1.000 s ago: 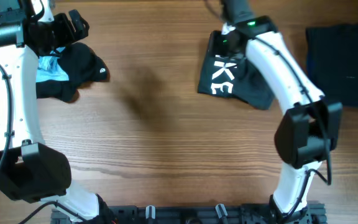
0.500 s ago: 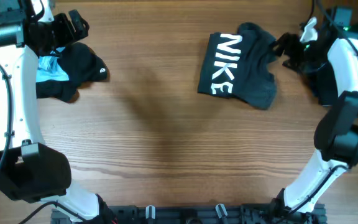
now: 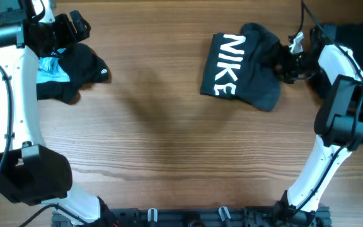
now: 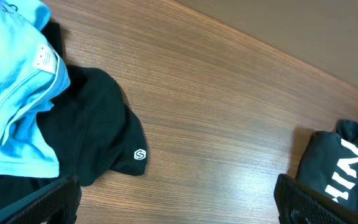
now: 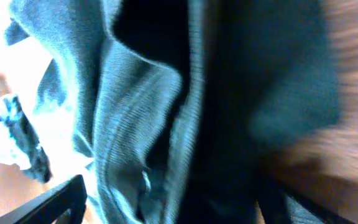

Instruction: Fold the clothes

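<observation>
Starting at the near table edge: both arm bases sit by a black rail (image 3: pixel 188 217). Beyond them the brown wood table (image 3: pixel 169 145) lies bare across the middle ground.

Farther back, right of centre: black NIKE garment (image 3: pixel 238 69), crumpled, white letters face up and running front to back. Its right edge is bunched up. The right gripper (image 3: pixel 287 60) is at that bunched edge, touching the cloth. The right wrist view is blurred and filled with dark ribbed fabric. The fingers (image 5: pixel 48 205) show at the lower corners, set wide apart, with folds of the garment lying between them. No clamp on the cloth.

Same depth, left side: a loose pile. A black garment with a small white logo (image 3: pixel 84 66) lies flat on the wood, with a light blue garment (image 3: pixel 52 70) on top of it toward the left arm. In the left wrist view the blue cloth overlaps the black, and the logo (image 4: pixel 140 155) sits near the hem. The NIKE garment shows at the right edge of that view, well apart from the pile.

Far left: the left gripper (image 3: pixel 75 25) hangs over the back of the pile. Its fingers (image 4: pixel 36 202) are spread wide, gripping nothing.

Far right corner: a dark folded garment (image 3: pixel 358 34), flat, behind the right arm and partly hidden by it.
</observation>
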`<state>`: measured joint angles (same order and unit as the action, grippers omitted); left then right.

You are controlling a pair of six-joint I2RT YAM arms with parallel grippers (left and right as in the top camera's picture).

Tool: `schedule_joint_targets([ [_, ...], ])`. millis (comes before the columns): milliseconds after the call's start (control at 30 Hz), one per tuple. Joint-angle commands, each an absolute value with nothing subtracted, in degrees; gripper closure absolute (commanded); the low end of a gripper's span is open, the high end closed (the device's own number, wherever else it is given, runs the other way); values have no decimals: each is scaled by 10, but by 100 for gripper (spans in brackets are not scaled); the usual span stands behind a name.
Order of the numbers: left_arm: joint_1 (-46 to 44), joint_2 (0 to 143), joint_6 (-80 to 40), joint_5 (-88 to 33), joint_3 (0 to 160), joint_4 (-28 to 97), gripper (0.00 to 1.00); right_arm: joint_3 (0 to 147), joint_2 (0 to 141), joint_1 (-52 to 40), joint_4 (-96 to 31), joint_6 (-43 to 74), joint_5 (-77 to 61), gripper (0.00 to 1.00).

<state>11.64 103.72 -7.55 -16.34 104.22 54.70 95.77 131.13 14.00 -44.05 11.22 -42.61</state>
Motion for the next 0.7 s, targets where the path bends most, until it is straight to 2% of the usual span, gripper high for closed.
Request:
schedule_joint_targets([
  [0, 115, 1043, -64, -168, 1041, 547, 0, 948, 1380, 99, -436, 107, -453, 14],
  [67, 115, 1043, -64, -168, 1041, 547, 0, 948, 1387, 71, -425, 111, -455, 16],
  [133, 115, 1043, -64, -164, 1041, 547, 0, 948, 1392, 43, -408, 132, -455, 26],
  [200, 115, 1043, -64, -162, 1041, 547, 0, 948, 1393, 27, -387, 157, -455, 50],
  [233, 115, 1043, -64, -161, 1041, 547, 0, 948, 1393, 24, -377, 169, -457, 68],
  [333, 115, 1043, -64, -159, 1041, 547, 0, 948, 1393, 24, -356, 167, -486, 84],
  [367, 115, 1043, -64, -159, 1041, 547, 0, 948, 1393, 24, -348, 164, -495, 94],
  [533, 115, 1043, -63, -155, 1041, 547, 0, 948, 1383, 25, -306, 167, -541, 96],
  [667, 115, 1043, -64, -155, 1041, 547, 0, 958, 1334, 25, -307, 179, -505, 96],
])
